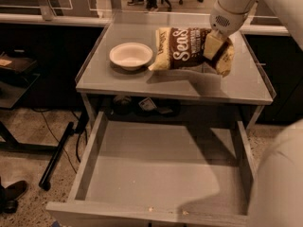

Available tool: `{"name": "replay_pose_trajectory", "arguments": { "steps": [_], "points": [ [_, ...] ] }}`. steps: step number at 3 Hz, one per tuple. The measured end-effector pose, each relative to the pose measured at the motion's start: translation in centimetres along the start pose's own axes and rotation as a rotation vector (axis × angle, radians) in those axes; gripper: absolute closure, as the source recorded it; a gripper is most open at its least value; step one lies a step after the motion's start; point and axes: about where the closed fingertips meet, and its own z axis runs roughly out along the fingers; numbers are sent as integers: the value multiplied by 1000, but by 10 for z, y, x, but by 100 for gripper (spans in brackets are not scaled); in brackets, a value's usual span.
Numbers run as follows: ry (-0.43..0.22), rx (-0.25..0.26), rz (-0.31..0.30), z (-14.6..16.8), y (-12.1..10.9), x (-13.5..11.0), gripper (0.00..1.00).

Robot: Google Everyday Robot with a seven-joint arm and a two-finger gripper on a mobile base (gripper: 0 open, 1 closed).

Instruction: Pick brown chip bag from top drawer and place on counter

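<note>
Here the gripper (pixel 214 42) pinches the crinkly brown chip bag (pixel 182 52) (cream ends) above the counter (pixel 142 84).

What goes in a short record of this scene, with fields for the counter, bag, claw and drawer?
counter: grey top, carries the white bowl at left
brown chip bag: above the counter, right of the bowl, right end raised
claw: shut on the bag's right end
top drawer: pulled open below the counter
</note>
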Motion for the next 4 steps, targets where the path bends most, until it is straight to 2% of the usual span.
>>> {"name": "replay_pose_trajectory", "arguments": {
  "steps": [1,2,3,4],
  "points": [
    [59,29,72,7,-36,23,100],
    [117,29,148,31,-64,61,100],
    [123,-9,166,55,-67,77,100],
    [123,-9,166,54,-68,76,100]
  ]
}}
